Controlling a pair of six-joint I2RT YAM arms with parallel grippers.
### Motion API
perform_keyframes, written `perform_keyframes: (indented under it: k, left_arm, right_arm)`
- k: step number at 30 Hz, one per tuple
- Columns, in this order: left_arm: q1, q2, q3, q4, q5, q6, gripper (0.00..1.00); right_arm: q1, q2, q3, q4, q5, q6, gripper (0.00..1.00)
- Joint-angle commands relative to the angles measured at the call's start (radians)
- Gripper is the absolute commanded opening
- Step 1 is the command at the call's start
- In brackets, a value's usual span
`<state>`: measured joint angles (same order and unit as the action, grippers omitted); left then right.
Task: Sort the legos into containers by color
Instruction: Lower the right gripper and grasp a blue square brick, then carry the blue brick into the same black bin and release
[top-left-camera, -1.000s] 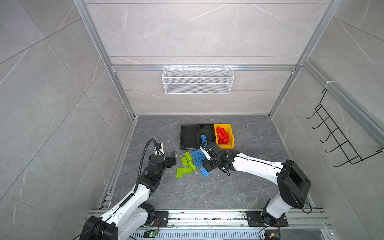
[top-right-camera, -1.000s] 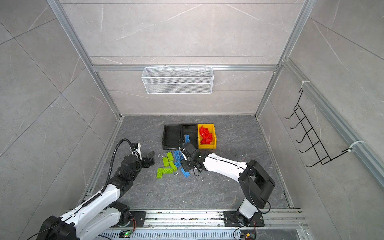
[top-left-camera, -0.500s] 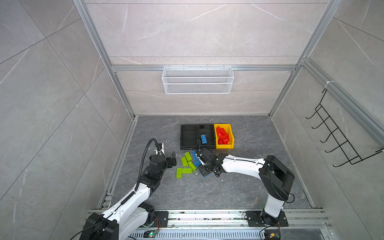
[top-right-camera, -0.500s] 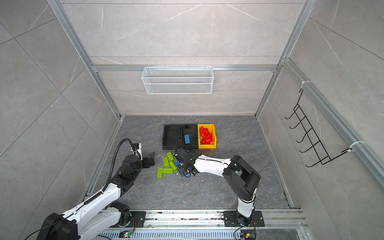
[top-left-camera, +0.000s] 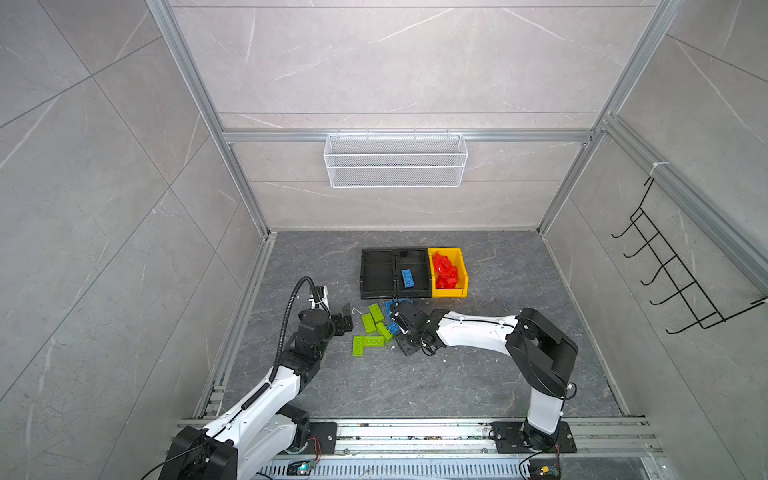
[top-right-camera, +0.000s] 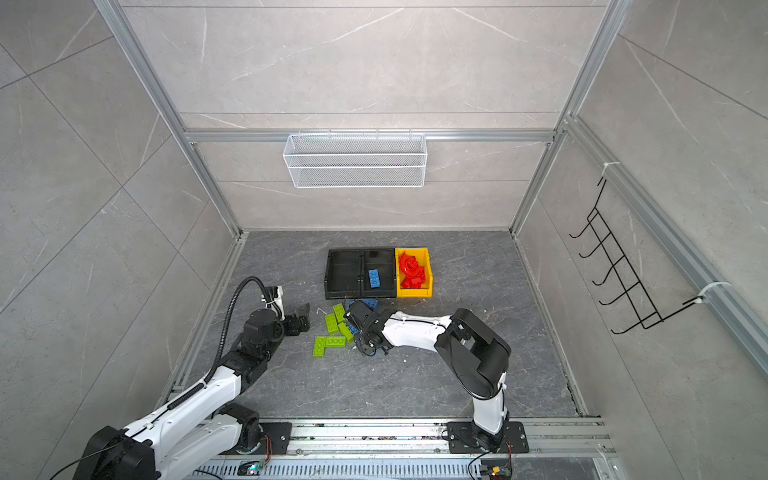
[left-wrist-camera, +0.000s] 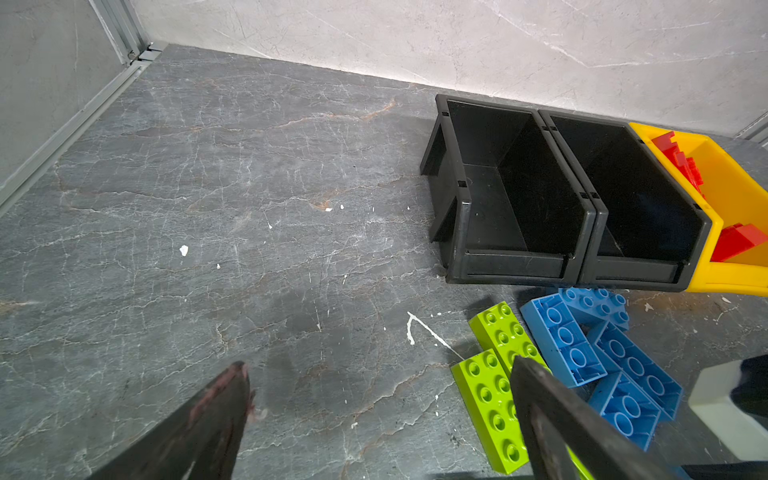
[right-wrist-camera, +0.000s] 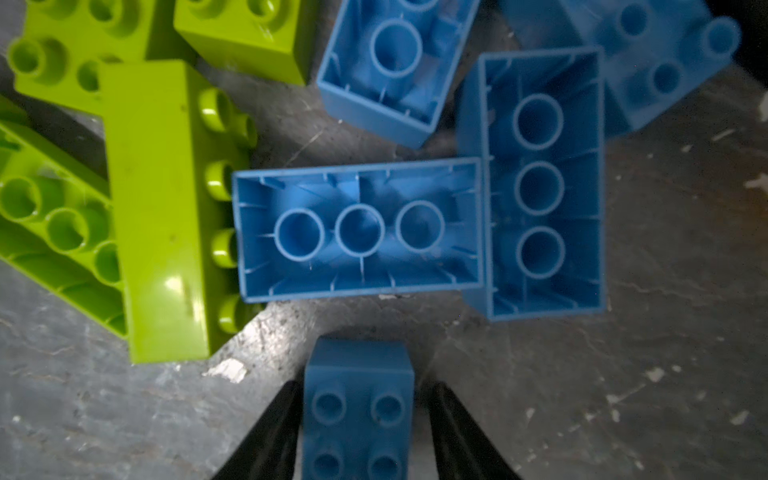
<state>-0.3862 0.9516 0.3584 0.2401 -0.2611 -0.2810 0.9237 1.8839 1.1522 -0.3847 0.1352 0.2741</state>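
Observation:
Lime green legos (top-left-camera: 368, 322) and blue legos (top-left-camera: 392, 328) lie mixed on the grey floor in front of the containers. The left black bin (top-left-camera: 365, 274) looks empty, the middle black bin (top-left-camera: 426, 270) holds one blue brick (top-left-camera: 407, 277), and the yellow bin (top-left-camera: 463, 270) holds red legos (top-left-camera: 446, 270). My right gripper (right-wrist-camera: 361, 386) is low over the pile, open, its jaws close on either side of a stud-up blue brick (right-wrist-camera: 359, 415). My left gripper (left-wrist-camera: 380, 365) hangs open over bare floor left of the green legos (left-wrist-camera: 486, 399), holding nothing.
A white wire basket (top-left-camera: 395, 160) hangs on the back wall and a black hook rack (top-left-camera: 665, 282) on the right wall. Aluminium frame rails run along the floor edges. Several upturned blue bricks (right-wrist-camera: 357, 228) lie just beyond the right gripper.
My right gripper has drawn back from the black bins and come down over the blue bricks, its elbow folding inward. The left arm has not moved.

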Motion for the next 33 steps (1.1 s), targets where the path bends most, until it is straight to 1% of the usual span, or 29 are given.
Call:
perform_keyframes:
  k: [1,10,16,20,22,25,29,33]
  left_arm:
    - [0.001,-0.013,0.001,0.042,-0.015,-0.004,0.99]
    - [0.001,-0.022,0.001,0.039,-0.021,-0.002,0.99]
    - [0.001,-0.036,-0.001,0.033,-0.029,0.001,0.99]
    - [0.001,-0.042,-0.002,0.033,-0.029,0.002,0.99]
    - [0.001,-0.042,-0.002,0.032,-0.028,0.001,0.99]
    - [0.001,-0.043,-0.003,0.033,-0.029,0.003,0.99]
    - [0.001,-0.039,-0.006,0.036,-0.037,0.008,0.99]
    - [0.001,-0.026,-0.009,0.055,-0.019,0.019,0.99]
  right_arm:
    - [0.003,0.009,0.020,-0.010,0.020,0.020,0.50]
    - [0.003,-0.031,0.008,-0.010,0.038,0.019,0.40]
    - [0.002,-0.066,0.005,0.010,0.039,0.021,0.36]
    - [-0.007,-0.083,0.021,0.008,0.068,-0.017,0.35]
    - [-0.020,-0.074,0.058,-0.009,0.073,-0.052,0.34]
    - [-0.061,-0.075,0.106,-0.005,0.019,-0.079,0.34]
    - [-0.121,-0.095,0.151,0.036,-0.055,-0.085,0.34]
    - [-0.177,-0.077,0.247,0.010,-0.102,-0.108,0.35]
